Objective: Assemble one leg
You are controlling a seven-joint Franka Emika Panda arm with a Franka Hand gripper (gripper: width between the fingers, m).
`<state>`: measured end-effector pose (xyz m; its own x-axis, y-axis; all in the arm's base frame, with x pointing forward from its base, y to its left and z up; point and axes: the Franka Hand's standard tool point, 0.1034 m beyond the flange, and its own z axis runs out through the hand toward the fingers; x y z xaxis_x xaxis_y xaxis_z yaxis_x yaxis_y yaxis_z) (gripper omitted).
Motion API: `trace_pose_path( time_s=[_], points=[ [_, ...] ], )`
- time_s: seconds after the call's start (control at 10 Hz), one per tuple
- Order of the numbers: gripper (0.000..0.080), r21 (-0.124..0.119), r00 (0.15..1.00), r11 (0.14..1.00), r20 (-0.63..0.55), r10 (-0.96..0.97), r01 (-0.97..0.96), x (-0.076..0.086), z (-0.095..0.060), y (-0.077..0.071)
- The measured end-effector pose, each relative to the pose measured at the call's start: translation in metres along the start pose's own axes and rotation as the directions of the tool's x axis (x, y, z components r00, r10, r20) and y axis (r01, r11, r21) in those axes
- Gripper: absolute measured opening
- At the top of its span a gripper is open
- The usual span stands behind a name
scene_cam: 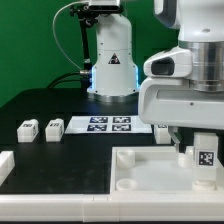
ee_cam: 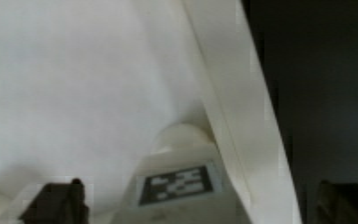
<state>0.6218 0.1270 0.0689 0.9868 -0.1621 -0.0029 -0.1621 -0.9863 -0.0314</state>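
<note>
Two dark fingertips (ee_cam: 55, 203) are showing at the edges of the wrist view, and they are standing wide apart, so the gripper (ee_cam: 199, 198) is hanging spread open and gripping nothing. Between those fingertips the leg (ee_cam: 176, 183) is sitting, its black-and-white tag facing the wrist camera, with clear gaps on both sides, so neither finger is touching it. Under the leg the big white tray (ee_cam: 69, 90) is filling most of that view, and the tray's raised rim is running diagonally just beside the leg, with dark table beyond it. Whether the leg is sitting in a corner socket or merely resting on the tray, I cannot tell. In the exterior view the arm (scene_cam: 185, 85) is looming large on the exterior view's right, reaching down over the tray's near right corner, and the tagged leg is standing upright right beneath it. Over on the exterior view's left, two other legs (scene_cam: 40, 128) are lying side by side on the dark table (scene_cam: 40, 100), well apart from the tray. Between them and the arm the marker board (scene_cam: 108, 125) is lying flat, tags up. Behind the marker board the robot base (scene_cam: 112, 60) is standing, a blue light glowing near its foot.
</note>
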Motion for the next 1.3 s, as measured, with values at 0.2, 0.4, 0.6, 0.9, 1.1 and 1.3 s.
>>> trace_pose_path(
  time_s=[0.2,0.4,0.6,0.9,1.1,1.3],
  points=[
    [0.0526,0.008,0.998,0.998,0.003,0.058,-0.058,0.000,0.000,-0.001],
    [0.0386,0.015,0.977,0.977,0.008,0.212,-0.212,-0.001,0.000,-0.002],
    [0.0291,0.015,0.933,0.933,0.012,0.360,-0.361,0.000,0.000,-0.002],
    [0.0291,0.030,0.627,0.628,0.103,0.772,-0.778,0.013,-0.001,0.003],
    [0.0291,0.043,0.358,0.356,0.165,0.919,-0.934,0.017,0.000,0.003],
    [0.0291,0.015,0.082,0.081,0.180,0.980,-0.997,0.018,0.003,-0.007]
  ],
)
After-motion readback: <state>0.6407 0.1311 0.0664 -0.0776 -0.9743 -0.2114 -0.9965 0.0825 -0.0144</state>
